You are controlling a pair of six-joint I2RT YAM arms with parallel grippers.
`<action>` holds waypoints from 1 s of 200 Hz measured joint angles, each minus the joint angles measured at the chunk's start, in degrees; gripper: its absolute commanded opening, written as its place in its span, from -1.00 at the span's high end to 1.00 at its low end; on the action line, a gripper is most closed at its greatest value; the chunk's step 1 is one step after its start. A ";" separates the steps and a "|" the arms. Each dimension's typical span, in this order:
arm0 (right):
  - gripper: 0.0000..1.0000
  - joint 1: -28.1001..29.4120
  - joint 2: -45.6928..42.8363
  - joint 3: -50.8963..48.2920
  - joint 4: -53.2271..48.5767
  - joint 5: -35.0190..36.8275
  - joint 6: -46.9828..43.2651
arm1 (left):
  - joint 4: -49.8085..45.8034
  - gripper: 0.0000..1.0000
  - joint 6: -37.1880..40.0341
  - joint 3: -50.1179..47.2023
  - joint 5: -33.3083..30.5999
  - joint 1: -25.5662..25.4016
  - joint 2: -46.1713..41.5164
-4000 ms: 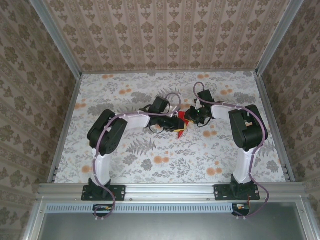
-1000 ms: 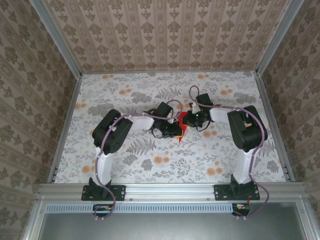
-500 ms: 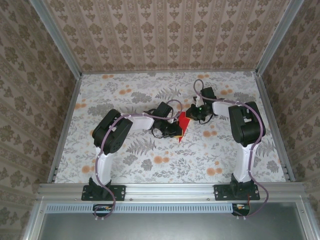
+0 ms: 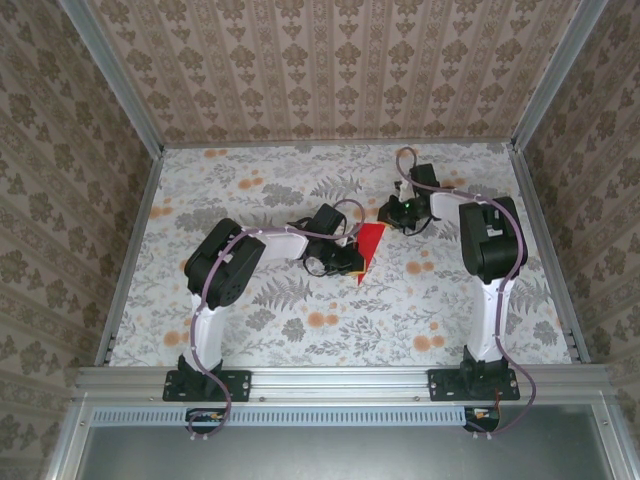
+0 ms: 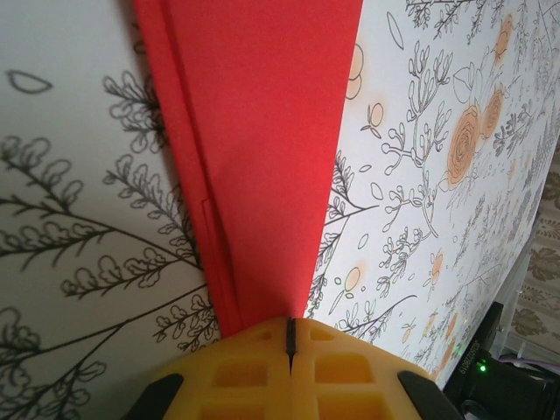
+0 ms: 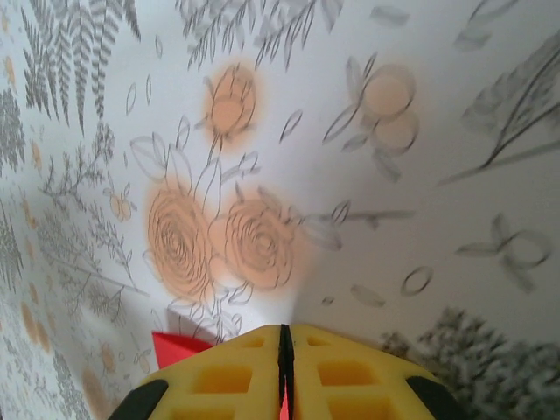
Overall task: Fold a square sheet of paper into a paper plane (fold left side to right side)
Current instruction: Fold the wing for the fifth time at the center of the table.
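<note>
The red paper (image 4: 371, 243) lies flat near the middle of the desk (image 4: 250, 180), a little toward the far edge. It is plainly no longer an open square: from close up it is a long, narrow wedge (image 5: 262, 131) with a second layer doubled along one long side and a crease running up it. So I'd judge the early folds done and the dart shape well on its way. Whether the wings have been folded down I can't make out, and the creases may want firming. The left pincer (image 4: 350, 262) is clenched tight, with its tips at the wedge's narrow near end. I can't tell whether it nips the paper or only presses it to the desk. The right pincer (image 4: 394, 214) is also clenched and holds nothing I can see. It sits just beside the paper's far right corner, a sliver of red showing by its fingers.
</note>
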 measured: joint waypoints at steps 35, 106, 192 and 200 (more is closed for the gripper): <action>0.76 -1.88 -0.02 2.36 0.07 2.10 -0.63 | 0.11 0.89 -0.02 -0.22 0.02 -0.02 -0.11; 0.75 2.36 -16.00 -15.13 5.20 -0.37 2.82 | 0.15 0.86 -0.02 -0.22 -0.11 -0.02 -0.17; 0.75 8.61 -11.02 -18.18 6.45 -1.70 7.91 | -1.40 0.76 0.50 -0.26 -1.07 -0.09 -1.05; 0.75 8.59 -10.64 -17.84 5.97 -1.90 8.04 | -1.86 0.73 0.74 -0.26 -1.29 -0.09 -1.38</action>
